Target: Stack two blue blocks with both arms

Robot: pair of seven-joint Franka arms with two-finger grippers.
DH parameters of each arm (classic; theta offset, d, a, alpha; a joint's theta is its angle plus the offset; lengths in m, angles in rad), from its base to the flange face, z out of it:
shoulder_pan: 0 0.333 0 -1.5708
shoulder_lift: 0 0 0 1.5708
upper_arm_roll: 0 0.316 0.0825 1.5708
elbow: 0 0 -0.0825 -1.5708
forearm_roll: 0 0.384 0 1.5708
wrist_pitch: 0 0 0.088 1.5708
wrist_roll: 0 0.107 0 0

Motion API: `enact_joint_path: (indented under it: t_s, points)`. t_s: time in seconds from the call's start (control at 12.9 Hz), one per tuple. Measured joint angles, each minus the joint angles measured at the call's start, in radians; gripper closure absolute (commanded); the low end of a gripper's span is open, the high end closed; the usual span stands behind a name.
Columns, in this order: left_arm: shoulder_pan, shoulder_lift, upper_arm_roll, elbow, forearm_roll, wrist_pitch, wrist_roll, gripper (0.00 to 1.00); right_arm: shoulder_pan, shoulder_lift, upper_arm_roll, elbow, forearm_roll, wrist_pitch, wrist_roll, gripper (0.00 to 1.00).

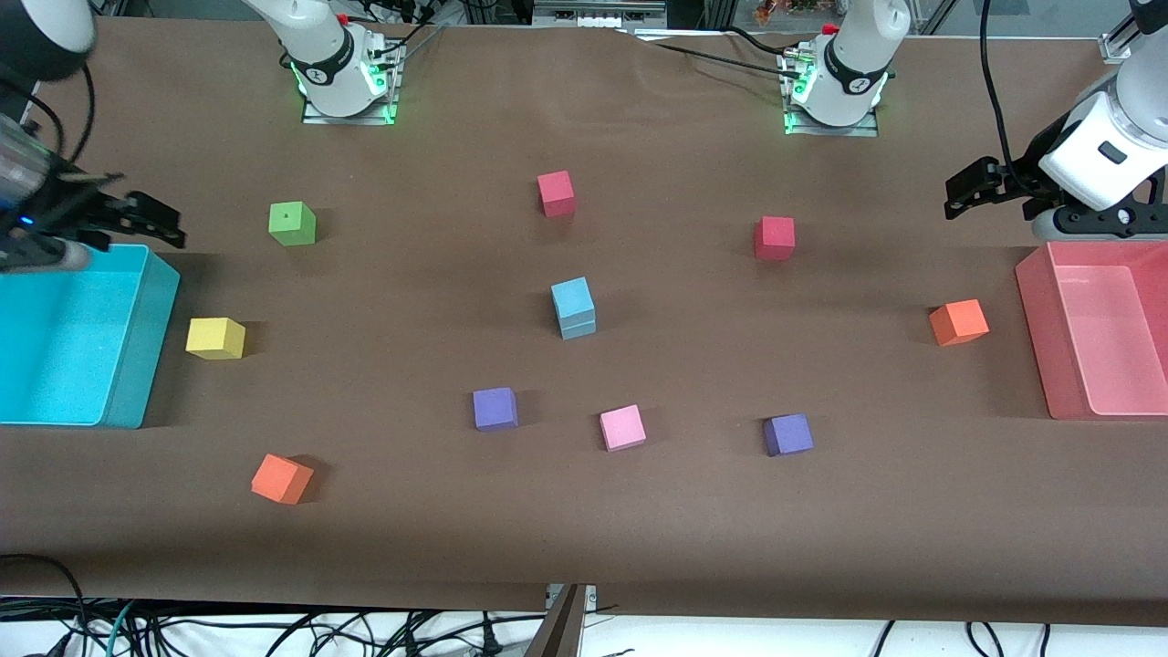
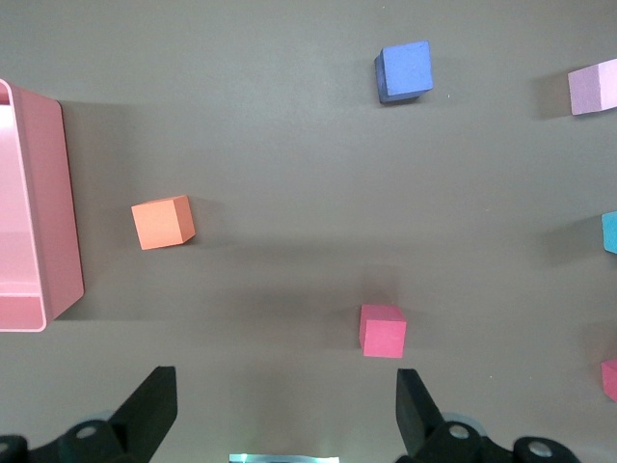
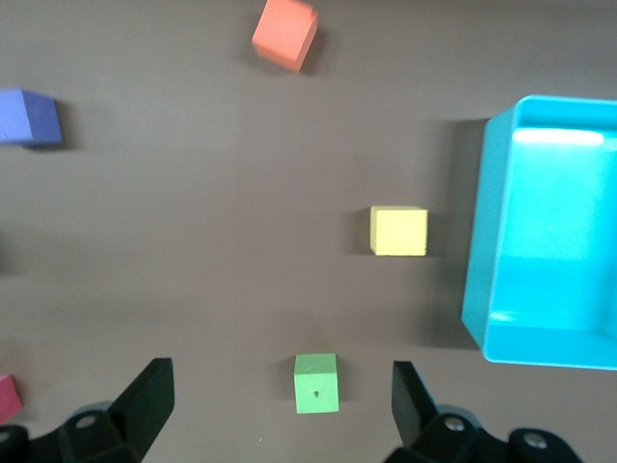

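Observation:
The two sky-blue blocks (image 1: 573,307) stand one on top of the other at the middle of the table; a sliver of them shows in the left wrist view (image 2: 609,232). My left gripper (image 1: 969,187) is open and empty, held up over the left arm's end of the table by the pink bin; its fingers (image 2: 152,413) stand wide apart. My right gripper (image 1: 146,219) is open and empty, up over the right arm's end by the cyan bin; its fingers (image 3: 147,397) stand wide apart. Both arms are away from the stack.
A cyan bin (image 1: 137,338) stands at the right arm's end, a pink bin (image 1: 1036,319) at the left arm's end. Loose cubes lie around: green (image 1: 292,224), yellow (image 1: 215,338), two orange (image 1: 282,478), two red (image 1: 556,193), two purple (image 1: 495,408), one pink (image 1: 622,427).

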Motion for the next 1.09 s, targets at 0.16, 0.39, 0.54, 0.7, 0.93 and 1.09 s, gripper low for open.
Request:
enact_joint_path:
  t_s: [0.16, 0.39, 0.54, 0.7, 0.93, 1.09]
  points:
    - [0.000, -0.001, 0.000, 0.000, 0.000, 0.000, 0.000, 0.00, -0.012, -0.046, -0.006, 0.000, -0.007, -0.027, 0.003, 0.00]
    - [0.000, -0.002, 0.000, 0.000, 0.000, -0.002, 0.000, 0.00, -0.013, -0.058, 0.005, 0.021, -0.064, -0.105, 0.003, 0.00]
    - [0.000, -0.002, 0.000, 0.000, 0.000, -0.003, 0.000, 0.00, -0.013, -0.046, 0.028, 0.042, -0.073, -0.131, 0.007, 0.00]
    - [0.000, -0.002, 0.000, 0.000, 0.000, -0.003, 0.000, 0.00, -0.013, -0.030, 0.038, 0.058, -0.067, -0.135, 0.015, 0.00]
    - [0.000, -0.002, 0.000, 0.000, 0.000, -0.003, 0.000, 0.00, -0.013, 0.001, 0.039, 0.087, -0.041, -0.149, 0.017, 0.00]
    - [0.000, -0.002, 0.000, 0.000, 0.000, -0.004, 0.000, 0.00, -0.013, 0.016, 0.039, 0.104, -0.037, -0.155, 0.017, 0.00]
